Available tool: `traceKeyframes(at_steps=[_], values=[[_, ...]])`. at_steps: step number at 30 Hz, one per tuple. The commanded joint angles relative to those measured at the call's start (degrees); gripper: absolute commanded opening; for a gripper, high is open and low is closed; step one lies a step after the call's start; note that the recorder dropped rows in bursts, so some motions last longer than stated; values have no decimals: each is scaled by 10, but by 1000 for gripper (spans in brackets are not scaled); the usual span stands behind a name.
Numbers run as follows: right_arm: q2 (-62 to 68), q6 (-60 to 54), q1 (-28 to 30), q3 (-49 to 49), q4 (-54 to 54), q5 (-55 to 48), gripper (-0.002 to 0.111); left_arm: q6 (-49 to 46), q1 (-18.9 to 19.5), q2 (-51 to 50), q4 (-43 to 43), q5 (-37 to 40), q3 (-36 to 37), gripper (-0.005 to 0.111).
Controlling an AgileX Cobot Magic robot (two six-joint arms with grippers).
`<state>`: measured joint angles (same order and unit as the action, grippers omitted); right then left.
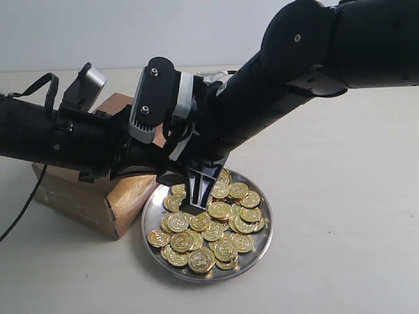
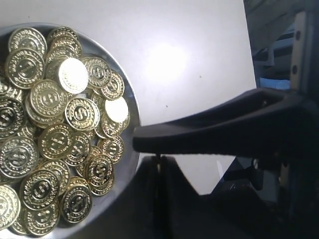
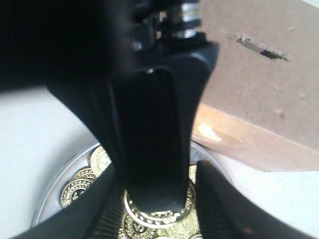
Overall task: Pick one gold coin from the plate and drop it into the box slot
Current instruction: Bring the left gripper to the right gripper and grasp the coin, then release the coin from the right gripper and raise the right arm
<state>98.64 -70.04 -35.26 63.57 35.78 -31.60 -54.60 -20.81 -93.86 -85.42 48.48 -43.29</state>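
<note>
A pale, matt worktop [image 1: 340, 196] runs back to a plain light wall [image 1: 131, 33]. The left arm [image 1: 52, 134], black and jointed, lies nearly level above the brown cardboard box [image 1: 72, 193]. The bulkier right arm [image 1: 294, 59] slopes down to meet it over the box-side rim of the plate [image 1: 267, 239]. There one black, tapered finger [image 1: 200, 186] with hollowed sides points straight down onto the coins [image 1: 219, 229]; the exterior view does not show which arm owns it. In the left wrist view the left tool [image 2: 159, 169] has its ribbed fingers pressed together along a thin seam, and I cannot tell whether anything sits between them. The round, shiny metal plate, heaped with embossed gold coins, lies just beside its tip. In the right wrist view the right tool [image 3: 158, 211] stands wide, its fingers on either side of a grooved black part whose tip is over a coin. The plate is directly beneath this tool. Beyond it the box's flat top carries the slot [image 3: 261, 47], a short, ragged dark slit.
</note>
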Motion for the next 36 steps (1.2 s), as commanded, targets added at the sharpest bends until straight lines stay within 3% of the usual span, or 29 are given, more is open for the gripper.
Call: traceKeyframes(at_steps=[1,2,3,8,11,13,16,17,23,29,36], values=[[-6,-3,-1,2,3,1,47,-9,-3,-1,4,4,-4,0],[-6,-3,-1,2,2,1,58,-9,-3,-1,4,4,-4,0],[-7,-3,-1,2,2,1,60,-9,-3,-1,4,4,-4,0],[-28,11,-1,2,-9,1,60,-8,-3,-1,26,2,-6,0],[-70,78,-1,2,-58,-23,59,-8,-3,0,35,-8,-13,0],[-105,171,-1,2,-126,-69,45,-5,-3,5,65,-8,-36,0],[-145,247,-1,2,-187,-156,6,22,-3,24,145,-18,-70,0],[-155,253,-1,2,-193,-178,0,43,-3,30,187,-27,-81,0],[-236,333,-1,2,-150,-256,0,227,-3,81,480,-84,-149,0],[-270,347,-1,2,-146,-301,0,323,-3,76,645,-127,-167,0],[-273,356,-1,2,-137,-302,0,355,-3,45,677,-145,-167,0]])
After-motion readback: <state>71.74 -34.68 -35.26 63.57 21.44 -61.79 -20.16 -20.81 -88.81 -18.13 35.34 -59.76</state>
